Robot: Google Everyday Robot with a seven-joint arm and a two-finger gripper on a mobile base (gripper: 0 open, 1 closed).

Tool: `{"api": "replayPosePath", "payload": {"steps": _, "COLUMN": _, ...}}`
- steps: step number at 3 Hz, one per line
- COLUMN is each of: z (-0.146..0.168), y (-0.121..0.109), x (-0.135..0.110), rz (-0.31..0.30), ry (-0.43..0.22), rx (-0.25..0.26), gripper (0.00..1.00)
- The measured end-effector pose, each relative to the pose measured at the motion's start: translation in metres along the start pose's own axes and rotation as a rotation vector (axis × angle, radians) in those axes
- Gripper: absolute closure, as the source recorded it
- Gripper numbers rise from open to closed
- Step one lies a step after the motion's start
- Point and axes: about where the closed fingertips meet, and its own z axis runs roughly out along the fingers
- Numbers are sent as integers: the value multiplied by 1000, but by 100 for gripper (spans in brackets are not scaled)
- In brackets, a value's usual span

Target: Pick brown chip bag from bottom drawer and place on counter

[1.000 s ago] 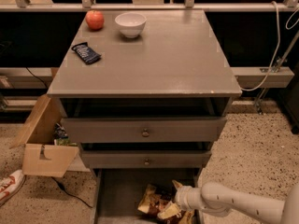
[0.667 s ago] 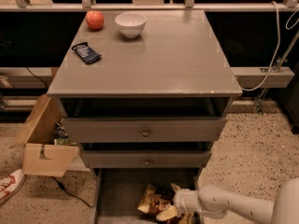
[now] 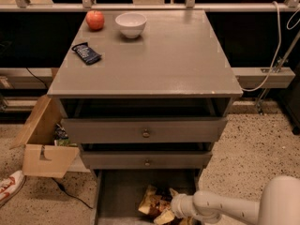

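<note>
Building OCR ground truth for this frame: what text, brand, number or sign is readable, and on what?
No text can be read anywhere.
brown chip bag: print too blurred to read.
dark blue packet on the counter: pale marks, unreadable.
cardboard box: no print visible.
white bowl, apple, drawer fronts: no text.
gripper, down in the bottom drawer at the bag: no marking visible.
</note>
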Motion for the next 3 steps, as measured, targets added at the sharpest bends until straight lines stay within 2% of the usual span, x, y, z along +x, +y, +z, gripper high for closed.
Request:
{"api": "replayPosePath", "payload": {"steps": 1, "z": 15, "y": -3, "x": 10, "rz": 5, "ry": 23, "rx": 37, "gripper": 0}}
{"api": "replayPosePath", "payload": {"steps": 2, "z": 25, "y": -8, "x": 18, "rz": 9, "ry": 36, "rx": 68, "gripper": 19}}
{"api": "replayPosePath", "payload": {"steps": 3, "z": 27, "y": -7, "x": 17, "rz": -3, "ry": 14, "rx": 71, "gripper": 42}}
